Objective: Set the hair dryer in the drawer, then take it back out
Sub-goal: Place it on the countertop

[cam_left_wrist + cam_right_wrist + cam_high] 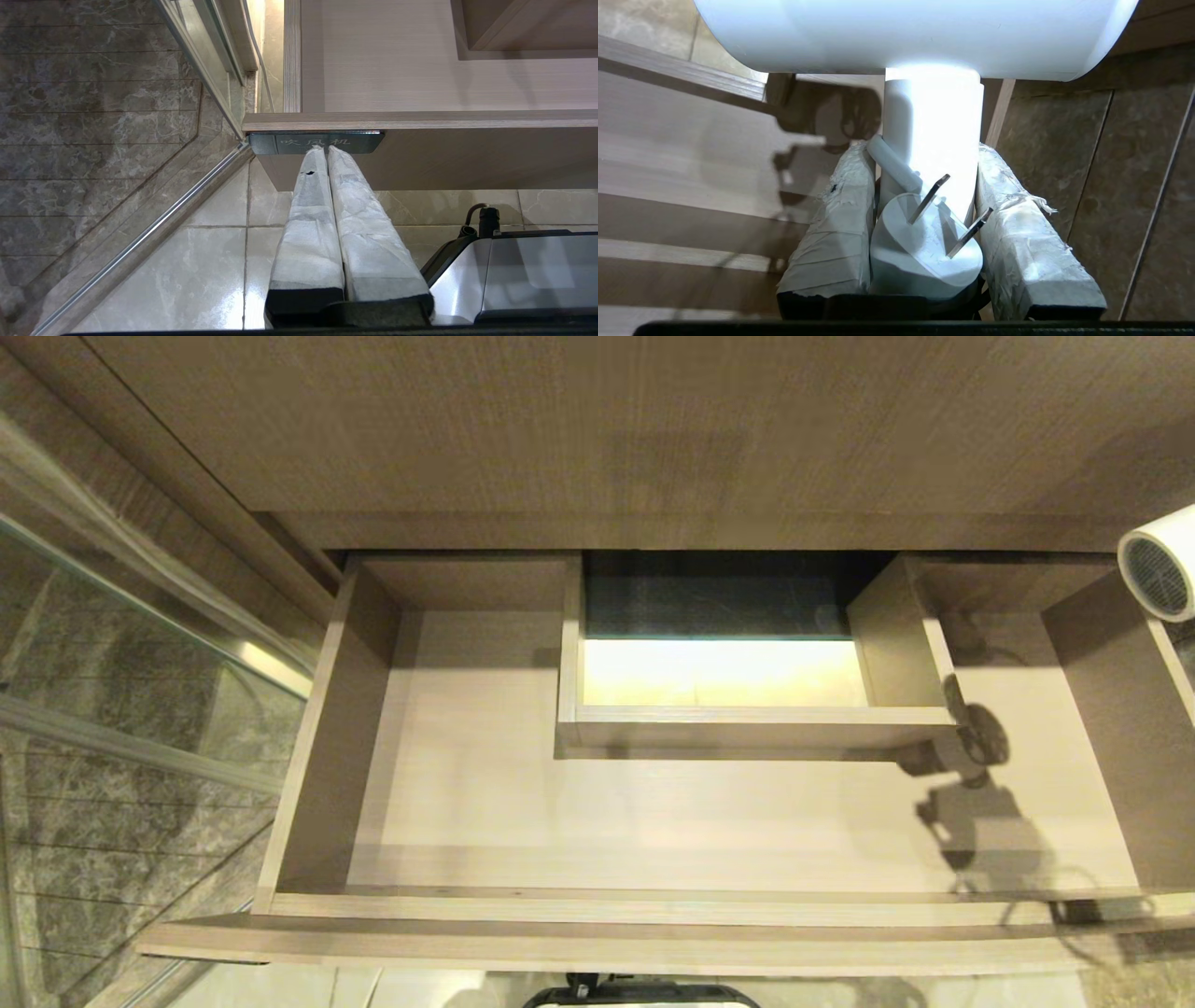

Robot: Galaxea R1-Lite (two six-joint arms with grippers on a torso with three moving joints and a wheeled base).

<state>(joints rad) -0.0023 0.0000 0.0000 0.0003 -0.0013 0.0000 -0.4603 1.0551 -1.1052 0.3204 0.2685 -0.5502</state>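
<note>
Hair dryer: white, at the far right corner of the drawer, above its right wall, grilled round end facing the head camera; only that end of the barrel in the head view, the rest cut off by the frame.
Hair dryer, right wrist view: barrel crosswise above, stubby handle pointing down between the padded fingers.
Right gripper: jaws narrowed onto the handle of the hair dryer, one wrapped finger on each side, holding it clear of the drawer floor.
Plug: white, two flat metal prongs, sitting between the fingers just below the handle, a short white length of cord running up from it.
Drawer: pulled open, wide and shallow, light wood; pale floor bare except for shadows near the right end.
Boxed cutout: at the middle of the back edge, walled on three sides, lit yellow inside.
Left gripper: low in front of the drawer's left front corner, jaws pressed together with nothing between them, tips just at the black label.
Black label: on the drawer front, under its top edge.
Floor: glossy marble tiles below the drawer.
</note>
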